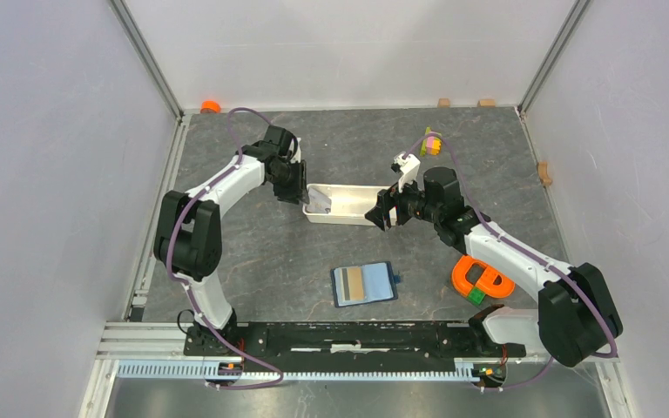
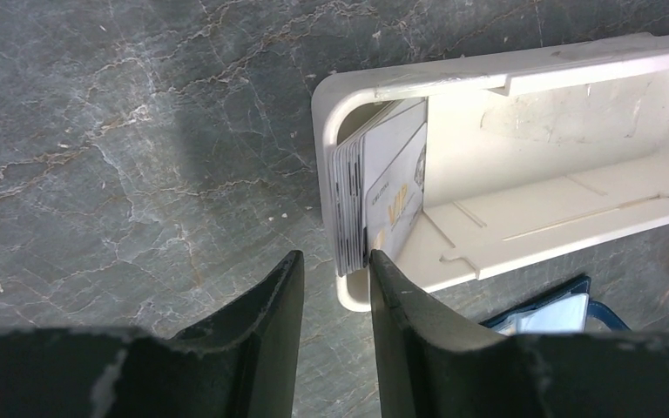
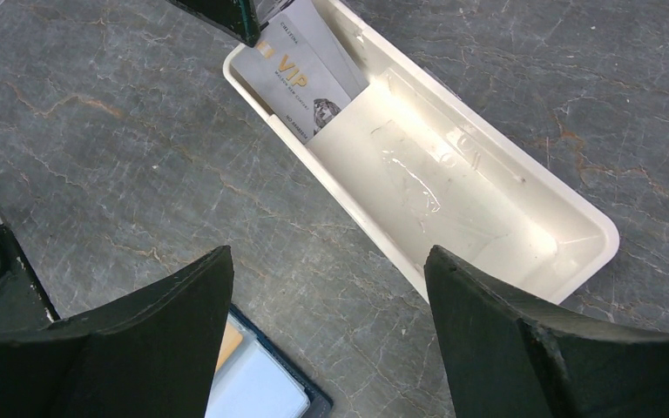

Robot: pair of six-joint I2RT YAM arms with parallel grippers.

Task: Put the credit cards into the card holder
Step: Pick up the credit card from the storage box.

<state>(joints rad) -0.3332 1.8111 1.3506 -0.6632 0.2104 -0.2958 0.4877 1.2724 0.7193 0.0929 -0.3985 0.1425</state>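
Our left gripper (image 2: 333, 261) has its black fingers parted by only a narrow slit and pinches nothing. Just past its tips, the silvery-grey credit cards (image 2: 375, 192) stand on edge, packed against the 9 o'clock end of the long white plastic tray (image 2: 505, 78). Our right gripper (image 3: 327, 287) is spread wide over the tray's 3 o'clock end.

We judge the risk to be that the slit closes on the tray wall as well as the cards and drags the tray, or that it takes the whole stack, which then fans out.

The left arm reaches forward with its elbow bent and its wrist turned toward 3 o'clock. The right arm stretches toward 10 o'clock. The open navy-blue folding card holder (image 1: 364, 284) lies at 6 o'clock from the tray, well apart.
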